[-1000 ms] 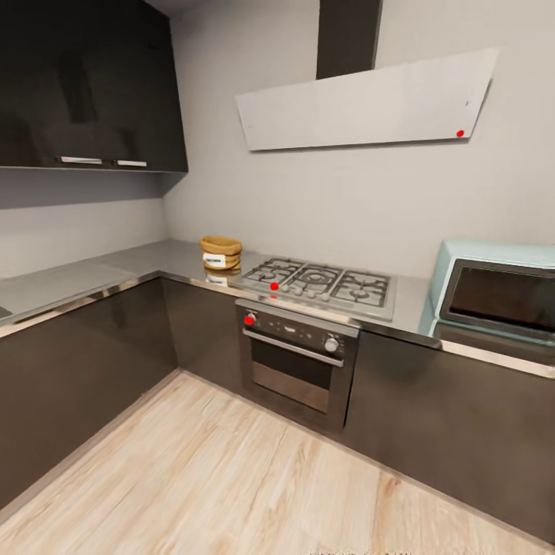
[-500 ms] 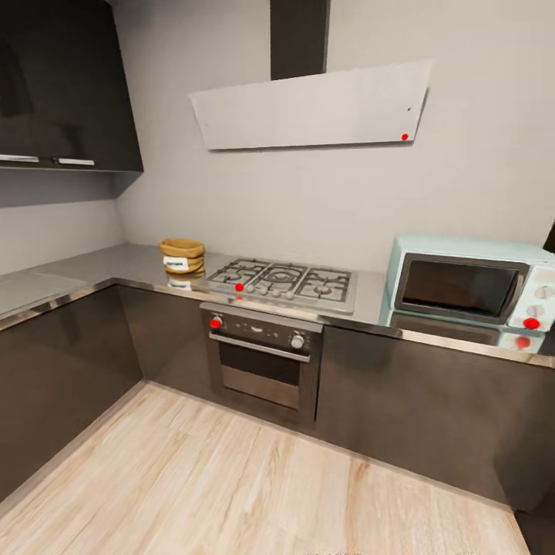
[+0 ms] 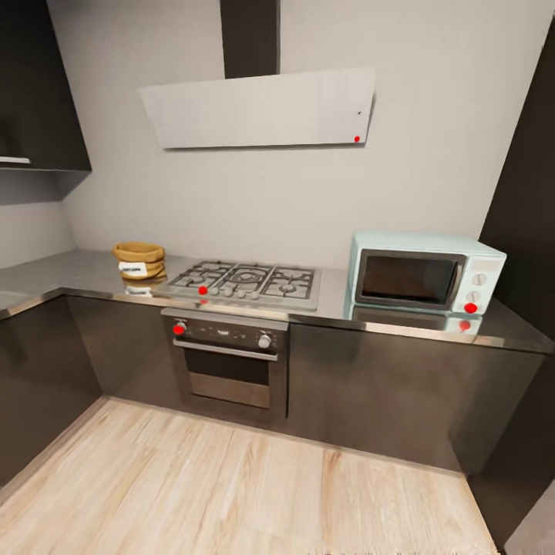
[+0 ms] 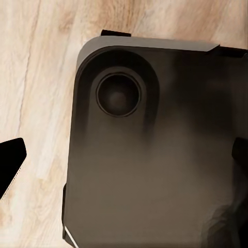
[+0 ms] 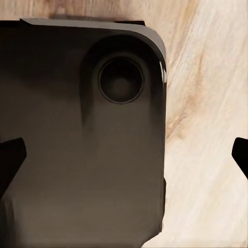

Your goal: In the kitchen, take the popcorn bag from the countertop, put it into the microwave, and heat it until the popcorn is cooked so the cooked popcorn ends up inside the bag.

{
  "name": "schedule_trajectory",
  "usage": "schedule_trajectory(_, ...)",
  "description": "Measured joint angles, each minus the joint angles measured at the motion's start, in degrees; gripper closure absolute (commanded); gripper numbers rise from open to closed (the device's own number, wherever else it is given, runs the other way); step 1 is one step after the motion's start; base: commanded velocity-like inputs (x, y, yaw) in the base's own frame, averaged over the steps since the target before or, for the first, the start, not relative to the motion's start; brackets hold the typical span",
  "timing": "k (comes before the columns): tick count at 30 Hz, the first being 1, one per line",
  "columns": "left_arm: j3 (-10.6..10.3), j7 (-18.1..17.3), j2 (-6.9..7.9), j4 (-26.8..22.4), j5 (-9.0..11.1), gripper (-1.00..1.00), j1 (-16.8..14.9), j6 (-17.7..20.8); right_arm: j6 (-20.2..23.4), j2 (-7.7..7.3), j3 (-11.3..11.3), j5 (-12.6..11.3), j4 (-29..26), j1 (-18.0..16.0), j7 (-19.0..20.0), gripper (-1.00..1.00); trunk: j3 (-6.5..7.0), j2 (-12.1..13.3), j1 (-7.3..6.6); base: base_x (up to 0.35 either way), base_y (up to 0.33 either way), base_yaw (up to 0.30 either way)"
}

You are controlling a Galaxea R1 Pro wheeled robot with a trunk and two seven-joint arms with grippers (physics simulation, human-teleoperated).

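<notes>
The white label [image 3: 132, 269] on the popcorn bag [image 3: 139, 260] is too blurred to read.

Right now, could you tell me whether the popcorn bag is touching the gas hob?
Apart. The head view shows the popcorn bag on the countertop with a strip of bare grey worktop between it and the gas hob.

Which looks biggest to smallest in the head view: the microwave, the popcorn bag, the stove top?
1. Microwave, about as wide as the stove top, only taller.
2. Stove top.
3. Popcorn bag, clearly smallest.
</notes>
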Motion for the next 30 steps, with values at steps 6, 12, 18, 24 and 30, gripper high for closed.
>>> schedule_trajectory(6,0.0,-0.01,0.0,0.0,0.0,-1.0,0.0,0.0,0.0,0.0,0.0,0.0,-0.02,0.0,0.0,-1.0,0.0,0.0,0.0,0.0,0.0,-0.291)
schedule_trajectory(12,0.0,0.05,0.0,0.0,0.0,-1.0,0.0,0.0,0.0,0.01,0.0,0.0,-0.03,0.0,0.0,-1.0,0.0,0.0,0.0,0.0,0.0,-0.291)
schedule_trajectory(18,0.0,0.06,0.01,0.0,0.0,-1.0,0.0,0.0,0.0,0.0,0.0,0.0,-0.03,0.0,0.0,-1.0,0.0,0.0,0.0,0.0,0.0,-0.291)
schedule_trajectory(24,0.0,0.06,0.02,0.0,0.0,-1.0,0.0,0.0,0.0,0.0,0.0,0.0,-0.04,0.0,0.0,-1.0,0.0,0.0,0.0,0.0,0.0,-0.291)
schedule_trajectory(30,0.01,0.06,0.02,-0.08,0.0,-1.0,0.0,-0.03,0.0,0.0,0.0,0.0,-0.02,0.0,0.0,-1.0,0.0,0.0,0.0,0.0,0.0,-0.291)
